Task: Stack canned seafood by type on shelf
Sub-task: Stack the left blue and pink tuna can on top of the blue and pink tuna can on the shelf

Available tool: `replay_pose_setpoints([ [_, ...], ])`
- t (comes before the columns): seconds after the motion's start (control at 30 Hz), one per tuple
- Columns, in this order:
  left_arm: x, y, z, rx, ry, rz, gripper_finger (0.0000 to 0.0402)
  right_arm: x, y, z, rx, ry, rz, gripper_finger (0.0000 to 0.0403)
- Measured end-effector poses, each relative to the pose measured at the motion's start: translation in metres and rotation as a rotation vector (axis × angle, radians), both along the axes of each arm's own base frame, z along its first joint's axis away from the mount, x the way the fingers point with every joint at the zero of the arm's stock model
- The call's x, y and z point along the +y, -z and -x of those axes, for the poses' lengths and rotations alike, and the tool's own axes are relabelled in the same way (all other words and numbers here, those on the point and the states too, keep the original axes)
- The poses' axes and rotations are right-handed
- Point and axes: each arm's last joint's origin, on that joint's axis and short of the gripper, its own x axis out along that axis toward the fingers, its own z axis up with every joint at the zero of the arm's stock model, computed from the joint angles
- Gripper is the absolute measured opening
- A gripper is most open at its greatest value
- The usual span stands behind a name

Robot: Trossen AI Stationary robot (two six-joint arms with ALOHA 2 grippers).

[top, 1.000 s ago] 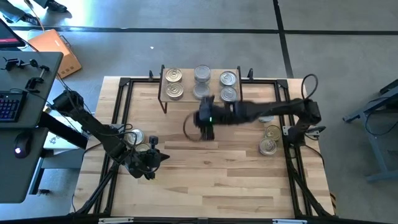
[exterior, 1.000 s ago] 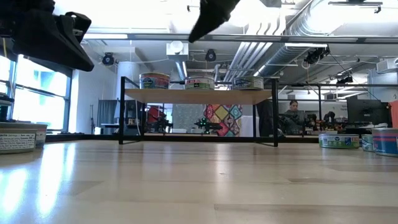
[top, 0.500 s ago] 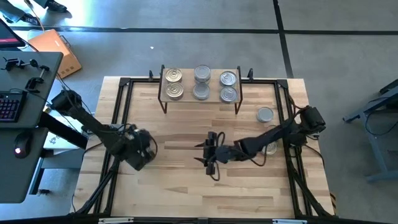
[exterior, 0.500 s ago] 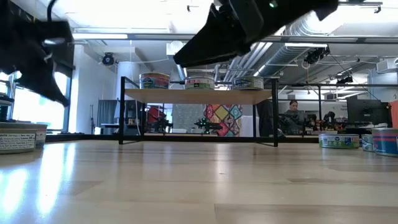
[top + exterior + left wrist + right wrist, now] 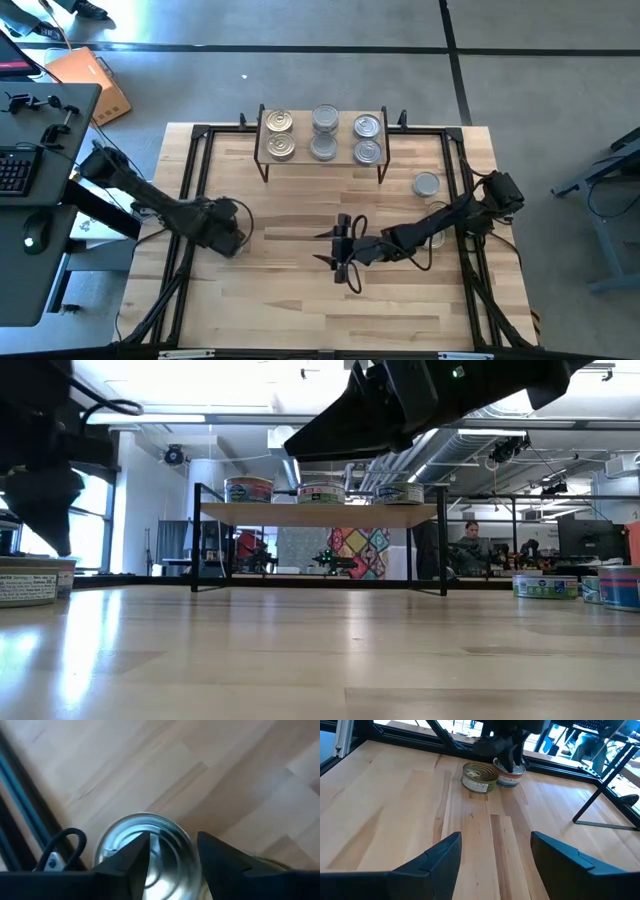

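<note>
Silvery tin (image 5: 145,851) sits at the table's left edge under the left gripper (image 5: 170,857), whose part-open fingers straddle it (nothing gripped); closing off-centre could skid it. Right gripper (image 5: 338,250) hangs open, empty, mid-table.

tins (image 5: 323,133): silver, gold lids (blue-banded sides) | shelf (image 5: 300,157): pale wood, black legs

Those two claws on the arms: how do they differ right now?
The left gripper hangs right over a silvery tin at the left side of the table, beside a gold-lidded tin. The right gripper is over bare wood near the table's middle, with no tin under it. The left gripper points down at its tin, while the right gripper lies nearly level. Shared: both stand open and hold nothing.
</note>
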Motion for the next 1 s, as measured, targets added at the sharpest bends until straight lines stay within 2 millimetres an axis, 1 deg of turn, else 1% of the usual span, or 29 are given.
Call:
replay_pose_setpoints([
  [0.1,0.007,0.000,-0.002,0.018,-0.034,-0.004,0.0161,0.000,0.000,0.000,0.002,-0.002,0.006,0.0231],
  [0.33,0.016,0.000,-0.007,0.059,-0.052,0.052,0.0136,0.000,0.001,0.000,0.012,0.000,0.003,0.0231],
  [0.43,0.019,0.001,-0.008,0.072,-0.058,0.075,0.0132,0.000,0.001,0.001,0.016,0.000,0.005,0.0231],
  [1.0,0.019,0.002,-0.018,0.027,0.013,0.128,0.0132,0.000,0.003,0.001,0.029,0.000,0.009,0.0231],
])
